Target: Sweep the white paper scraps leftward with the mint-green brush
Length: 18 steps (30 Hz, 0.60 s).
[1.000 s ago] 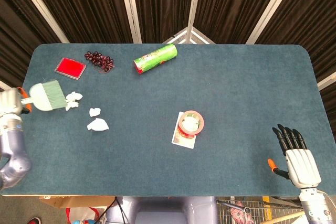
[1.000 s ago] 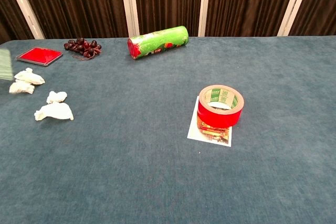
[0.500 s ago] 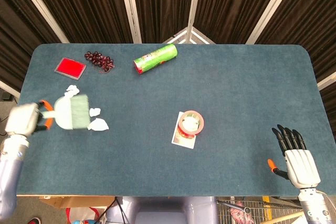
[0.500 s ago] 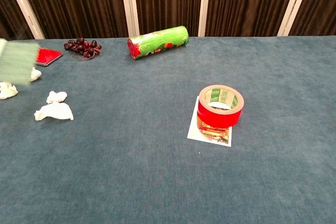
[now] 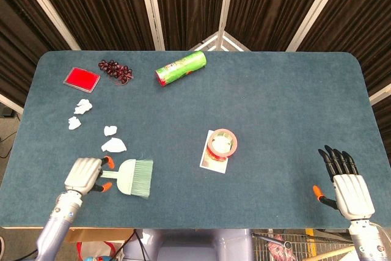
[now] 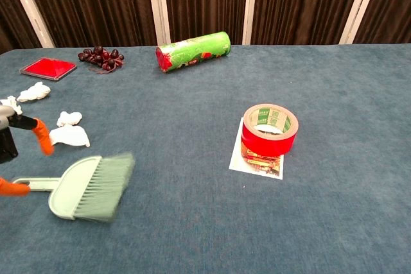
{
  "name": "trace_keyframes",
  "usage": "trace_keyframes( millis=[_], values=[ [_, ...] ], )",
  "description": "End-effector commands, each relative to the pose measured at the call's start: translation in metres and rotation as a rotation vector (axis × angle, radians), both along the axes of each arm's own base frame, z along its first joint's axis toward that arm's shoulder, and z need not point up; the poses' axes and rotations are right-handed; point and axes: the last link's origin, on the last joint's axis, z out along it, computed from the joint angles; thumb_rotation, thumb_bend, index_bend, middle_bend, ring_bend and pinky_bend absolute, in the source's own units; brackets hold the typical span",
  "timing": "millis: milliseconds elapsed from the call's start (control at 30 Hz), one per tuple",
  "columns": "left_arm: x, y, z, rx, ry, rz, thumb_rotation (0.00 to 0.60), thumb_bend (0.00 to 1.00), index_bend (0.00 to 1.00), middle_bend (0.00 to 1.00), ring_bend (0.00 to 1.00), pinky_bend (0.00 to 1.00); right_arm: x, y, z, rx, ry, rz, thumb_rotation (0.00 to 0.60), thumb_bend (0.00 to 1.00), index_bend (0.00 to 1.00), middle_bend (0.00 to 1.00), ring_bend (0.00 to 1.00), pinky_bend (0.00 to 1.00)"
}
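My left hand (image 5: 84, 175) grips the handle of the mint-green brush (image 5: 132, 177) near the table's front left edge. The brush (image 6: 87, 187) has its bristles pointing right, just in front of the nearest scraps. Several white paper scraps lie at the left: a large scrap (image 5: 114, 145) and a small scrap (image 5: 110, 130) close to the brush, and two more scraps (image 5: 83, 106) further back left. In the chest view the large scrap (image 6: 69, 135) lies just behind the brush. My right hand (image 5: 349, 183) rests open at the front right edge, holding nothing.
A red tape roll (image 5: 222, 143) sits on a paper card (image 5: 212, 161) mid-table. A green can (image 5: 180, 68) lies on its side at the back, with dark grapes (image 5: 115, 70) and a red flat box (image 5: 81, 79) at the back left.
My left hand has carried the brush from the left edge toward the front and right, past the scraps. Two scraps have shifted further back left. The right hand has stayed put.
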Motion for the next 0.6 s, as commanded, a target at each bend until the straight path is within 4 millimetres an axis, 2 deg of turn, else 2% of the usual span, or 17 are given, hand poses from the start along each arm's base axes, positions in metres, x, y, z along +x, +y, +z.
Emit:
trace_keyframes(
  millis=[33,100,133,167,233,267,333,367,467,533,600],
  values=[
    [-0.003,-0.002,0.002,0.002,0.024,0.005,0.600,0.02,0.22,1.00,1.00,1.00,0.000,0.000,0.000,0.001,0.000,0.000,0.600,0.32,0.00,0.00,0.00,0.00],
    [-0.005,-0.002,0.010,0.013,0.039,0.006,0.600,0.02,0.19,0.98,1.00,1.00,0.000,0.000,0.000,0.002,0.000,0.001,0.600,0.32,0.00,0.00,0.00,0.00],
    [-0.006,-0.002,0.015,0.022,0.046,0.006,0.600,0.02,0.16,0.93,0.97,1.00,0.000,0.000,-0.001,0.003,0.001,0.001,0.600,0.32,0.00,0.00,0.00,0.00],
    [-0.008,-0.001,0.023,0.037,0.047,0.009,0.600,0.02,0.11,0.83,0.89,0.97,0.000,0.000,-0.001,0.003,0.002,0.002,0.600,0.32,0.00,0.00,0.00,0.00],
    [-0.009,-0.003,0.037,0.066,0.033,0.012,0.600,0.02,0.03,0.55,0.65,0.80,0.001,0.000,-0.001,0.003,0.004,0.002,0.600,0.32,0.00,0.00,0.00,0.00],
    [-0.011,-0.005,0.048,0.086,0.024,0.012,0.600,0.02,0.00,0.36,0.48,0.65,0.000,0.000,-0.001,0.003,0.007,0.002,0.600,0.32,0.00,0.00,0.00,0.00],
    [-0.015,-0.011,0.063,0.118,0.011,-0.004,0.600,0.02,0.00,0.11,0.24,0.45,0.000,0.000,0.000,0.001,0.011,0.005,0.600,0.32,0.00,0.00,0.00,0.00],
    [-0.018,-0.016,0.074,0.148,0.009,-0.027,0.600,0.02,0.00,0.04,0.14,0.36,0.000,-0.001,0.000,0.000,0.013,0.007,0.600,0.32,0.00,0.00,0.00,0.00],
    [-0.034,-0.035,0.097,0.237,0.043,-0.121,0.600,0.02,0.00,0.00,0.01,0.17,0.001,0.000,-0.001,0.001,0.017,0.011,0.600,0.32,0.00,0.00,0.00,0.00],
    [-0.053,-0.051,0.114,0.303,0.125,-0.175,0.600,0.02,0.00,0.00,0.00,0.09,0.003,0.000,0.000,-0.009,0.029,0.032,0.600,0.32,0.00,0.00,0.00,0.00],
    [-0.060,-0.059,0.118,0.320,0.126,-0.187,0.600,0.01,0.00,0.00,0.00,0.05,0.003,0.001,0.000,-0.013,0.034,0.039,0.600,0.32,0.00,0.00,0.00,0.00]
  ],
)
